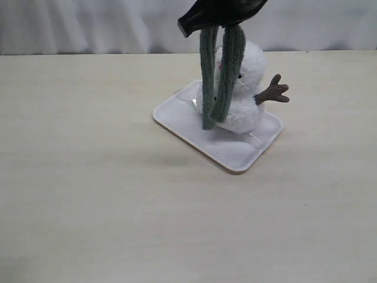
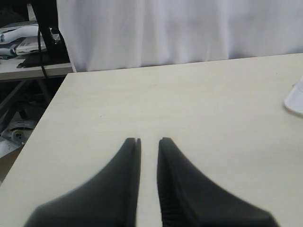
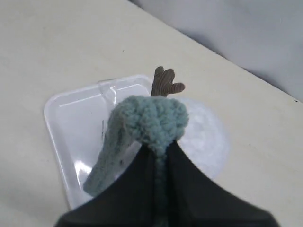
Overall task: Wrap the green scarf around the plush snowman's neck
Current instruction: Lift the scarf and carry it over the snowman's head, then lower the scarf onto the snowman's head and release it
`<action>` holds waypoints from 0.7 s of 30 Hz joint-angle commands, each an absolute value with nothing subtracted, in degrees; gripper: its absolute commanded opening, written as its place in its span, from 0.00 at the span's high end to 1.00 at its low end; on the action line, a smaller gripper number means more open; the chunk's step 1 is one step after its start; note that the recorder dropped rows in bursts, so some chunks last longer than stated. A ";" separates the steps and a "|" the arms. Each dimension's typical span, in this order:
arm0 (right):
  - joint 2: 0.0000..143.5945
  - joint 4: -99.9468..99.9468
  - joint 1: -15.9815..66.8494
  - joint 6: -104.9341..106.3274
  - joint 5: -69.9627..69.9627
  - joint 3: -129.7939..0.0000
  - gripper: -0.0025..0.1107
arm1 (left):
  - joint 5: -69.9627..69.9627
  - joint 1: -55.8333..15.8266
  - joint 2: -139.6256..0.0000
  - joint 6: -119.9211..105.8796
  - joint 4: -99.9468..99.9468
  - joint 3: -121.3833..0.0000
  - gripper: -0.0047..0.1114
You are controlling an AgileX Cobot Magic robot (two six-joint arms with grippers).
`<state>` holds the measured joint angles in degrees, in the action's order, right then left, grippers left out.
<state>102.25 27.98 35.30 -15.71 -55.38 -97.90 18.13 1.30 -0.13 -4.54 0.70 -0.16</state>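
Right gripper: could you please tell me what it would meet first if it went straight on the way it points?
The right gripper grips the scarf; past that, it would probably meet the snowman on the tray first, though depth is unclear.

The plush snowman [image 1: 247, 88] stands on a tray [image 1: 235, 156] on the tabletop [image 1: 88, 177]. The green scarf [image 1: 227, 71] hangs from the right hand [image 1: 218, 17] above, before the snowman.
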 commanded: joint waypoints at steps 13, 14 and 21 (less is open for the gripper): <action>106.92 26.72 24.51 -16.72 -52.34 -97.98 0.94 | 17.68 1.58 0.00 -4.73 0.39 0.00 0.84; 107.18 26.86 24.39 -16.72 -52.34 -97.98 0.94 | 17.68 1.58 0.00 -4.73 0.39 0.00 0.84; 109.95 29.20 24.16 -16.72 -53.68 -97.98 0.94 | 17.68 1.58 0.00 -4.73 0.39 0.00 0.84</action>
